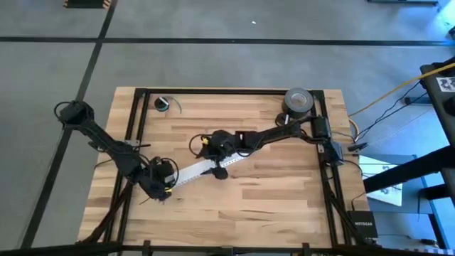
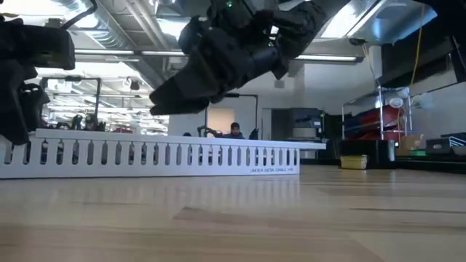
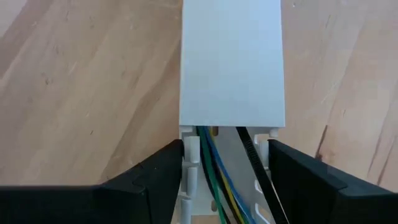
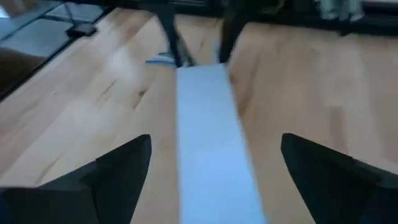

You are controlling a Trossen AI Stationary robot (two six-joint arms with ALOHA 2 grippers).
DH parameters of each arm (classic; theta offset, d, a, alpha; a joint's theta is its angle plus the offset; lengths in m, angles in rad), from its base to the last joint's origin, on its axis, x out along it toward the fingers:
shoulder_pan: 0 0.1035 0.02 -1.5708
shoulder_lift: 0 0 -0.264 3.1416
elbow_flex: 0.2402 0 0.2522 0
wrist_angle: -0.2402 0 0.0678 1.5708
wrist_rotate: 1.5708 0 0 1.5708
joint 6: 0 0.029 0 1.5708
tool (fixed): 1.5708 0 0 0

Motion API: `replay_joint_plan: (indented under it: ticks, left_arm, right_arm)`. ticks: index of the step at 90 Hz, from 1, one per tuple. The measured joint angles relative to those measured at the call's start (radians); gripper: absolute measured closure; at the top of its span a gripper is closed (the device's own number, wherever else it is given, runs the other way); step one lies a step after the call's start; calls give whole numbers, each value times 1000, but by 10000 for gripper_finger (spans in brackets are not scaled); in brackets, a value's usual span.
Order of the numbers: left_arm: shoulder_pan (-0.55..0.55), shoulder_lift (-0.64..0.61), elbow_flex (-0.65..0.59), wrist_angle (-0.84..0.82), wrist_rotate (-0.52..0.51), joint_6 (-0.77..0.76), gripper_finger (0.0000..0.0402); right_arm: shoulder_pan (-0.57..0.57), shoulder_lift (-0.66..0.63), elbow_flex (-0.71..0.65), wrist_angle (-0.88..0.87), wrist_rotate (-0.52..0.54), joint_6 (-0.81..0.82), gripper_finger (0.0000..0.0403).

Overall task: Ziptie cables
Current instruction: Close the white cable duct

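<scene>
From above, a long white slotted duct (image 1: 195,171) lies diagonally on the wooden surface (image 1: 270,206), with the left claw (image 1: 161,186) at its lower end and the right claw (image 1: 217,166) over its upper end, probably so one arm steadies the channel while the other works. At surface height, the duct's slotted wall (image 2: 160,159) rests flat, and the right claw (image 2: 175,94) hovers just above it, touching nothing. The left wrist view shows the left claw (image 3: 227,168) clenched on the duct's side walls; the cables (image 3: 214,180) and the black ziptie (image 3: 256,168) lie inside the channel, running under its white cover (image 3: 231,62). The right wrist view shows the right claw (image 4: 214,180) released, fingers spread wide either side of the cover (image 4: 208,143).
</scene>
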Motion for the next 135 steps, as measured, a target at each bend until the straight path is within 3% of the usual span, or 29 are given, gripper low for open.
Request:
replay_joint_plan:
  ticks: [46,67,135]
  left_arm:
    - [1,-2,0,-3,11,-13,192]
    - [1,-2,0,0,11,-17,192]
    - [0,-1,0,16,11,-1,192]
  right_arm:
    - [20,0,0,-9,-8,-24,56]
    - [40,43,0,90,-11,-30,56]
    - [38,98,-2,39,35,-31,58]
